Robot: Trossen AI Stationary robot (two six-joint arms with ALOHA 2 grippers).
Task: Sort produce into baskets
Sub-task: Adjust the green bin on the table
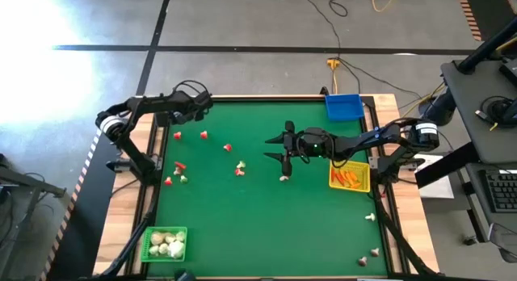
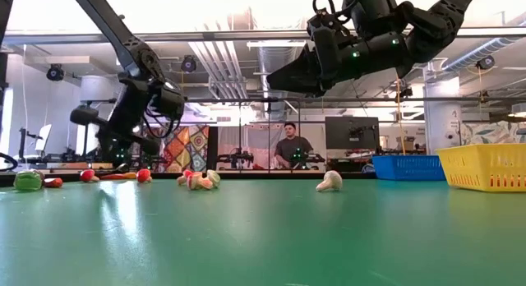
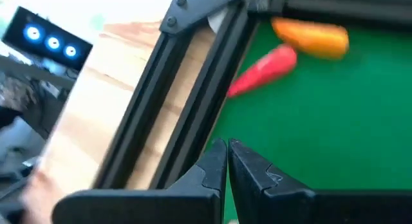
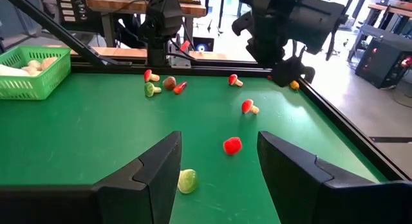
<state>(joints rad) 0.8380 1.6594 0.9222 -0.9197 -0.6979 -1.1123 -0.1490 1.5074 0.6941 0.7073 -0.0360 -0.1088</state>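
Note:
My left gripper (image 1: 199, 111) (image 3: 227, 154) hovers shut with nothing in it over the table's far left corner. A red stick (image 3: 264, 69) and an orange stick (image 3: 312, 36) lie on the mat close by, against the rim. My right gripper (image 1: 273, 148) (image 4: 219, 143) hangs open above mid-table, pointing level toward the left edge. A red piece (image 4: 232, 145) and a green piece (image 4: 187, 181) lie on the mat below it. The green basket (image 1: 166, 243) holds whitish bulbs, the yellow basket (image 1: 349, 177) holds orange sticks, and the blue basket (image 1: 343, 106) stands at the far right.
Red-and-white pieces (image 1: 203, 135) dot the mat's left half. A whitish piece (image 1: 283, 178) lies near the middle, and others (image 1: 370, 217) sit toward the near right corner. A black frame rail (image 3: 187, 114) borders the mat. A person (image 2: 292, 146) sits beyond the table.

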